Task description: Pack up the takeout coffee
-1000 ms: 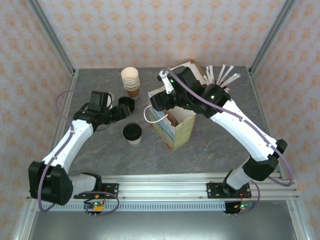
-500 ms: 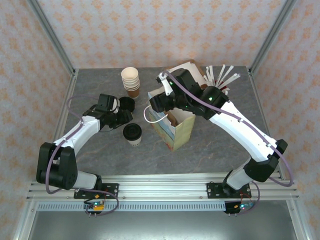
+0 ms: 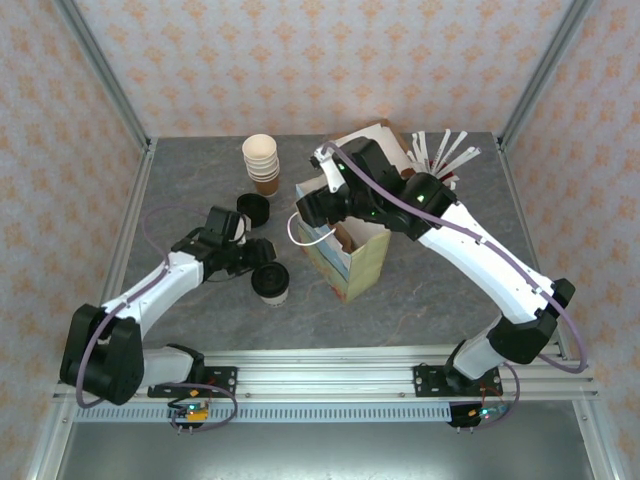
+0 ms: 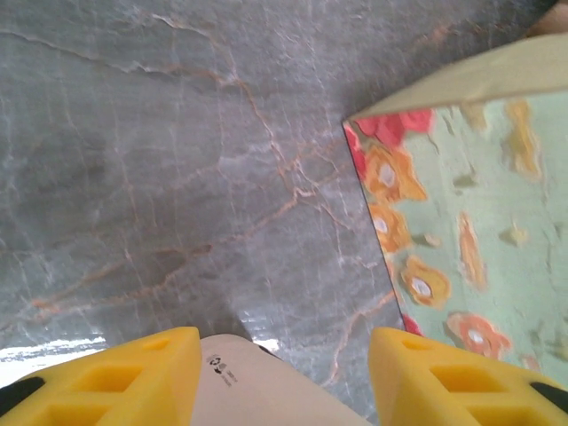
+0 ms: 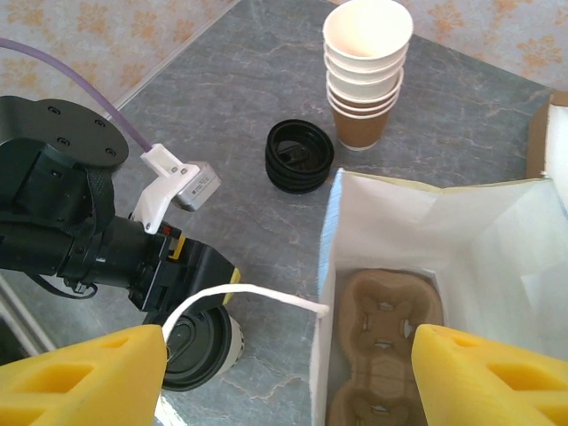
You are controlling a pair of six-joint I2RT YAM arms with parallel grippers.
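The takeout coffee, a cream cup with a black lid, sits left of the floral paper bag. My left gripper comes at it from the left and is shut on its cream side. In the left wrist view the cup lies between the yellow fingers, with the bag ahead on the right. My right gripper hangs open over the bag's left rim. In the right wrist view its fingertips straddle the white handle. The bag is open and holds a brown cup carrier. The lidded cup stands beside it.
A stack of lidless cups stands at the back, with loose black lids just in front of it. A cardboard box and a fan of white sticks lie behind the bag at the back right.
My left gripper has swung right and nearer, and its jaws have narrowed onto the cup. The cup has shifted slightly toward the near right. The right arm has held still.
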